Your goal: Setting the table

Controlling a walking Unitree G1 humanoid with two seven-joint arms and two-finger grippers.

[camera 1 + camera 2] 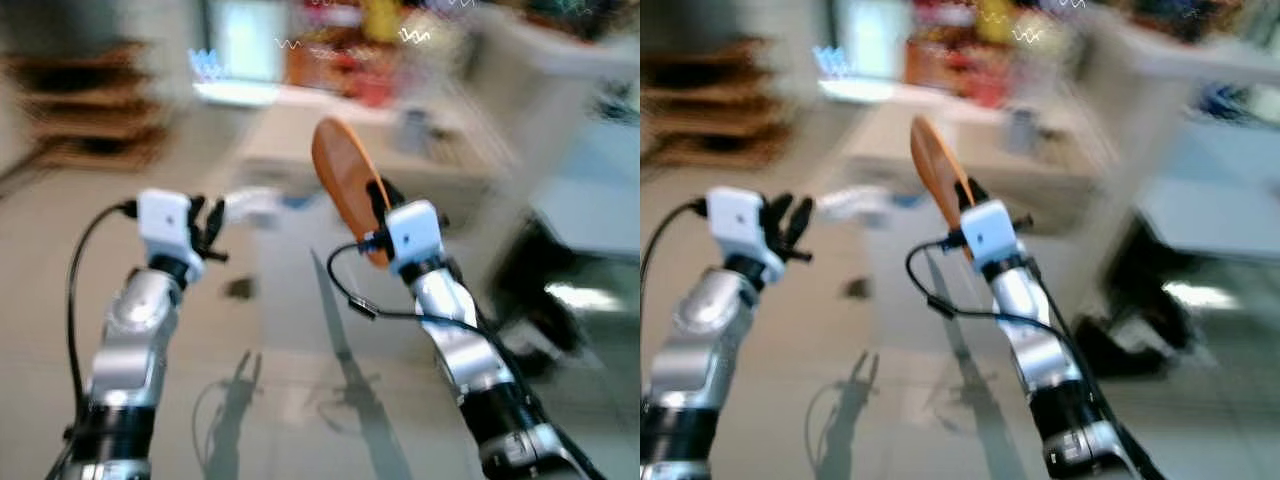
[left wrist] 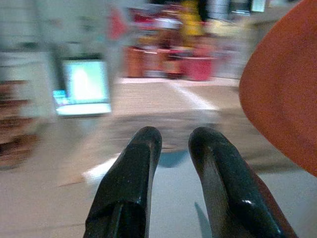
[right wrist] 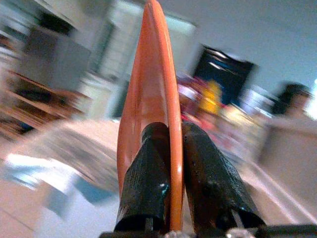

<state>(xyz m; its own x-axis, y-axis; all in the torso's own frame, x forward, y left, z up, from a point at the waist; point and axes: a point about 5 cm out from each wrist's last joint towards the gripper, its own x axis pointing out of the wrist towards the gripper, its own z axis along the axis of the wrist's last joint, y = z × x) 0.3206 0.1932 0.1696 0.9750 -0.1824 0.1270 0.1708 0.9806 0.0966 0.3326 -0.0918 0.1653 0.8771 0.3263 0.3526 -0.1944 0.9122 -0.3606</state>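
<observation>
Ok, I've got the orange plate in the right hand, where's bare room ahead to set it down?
The pale table ahead looks mostly bare along its near side, just past the orange plate pinched upright in the right hand. A blurred cup-like thing stands on its right part. The far shelf of red and yellow items is crowded. Blur limits certainty.
</observation>
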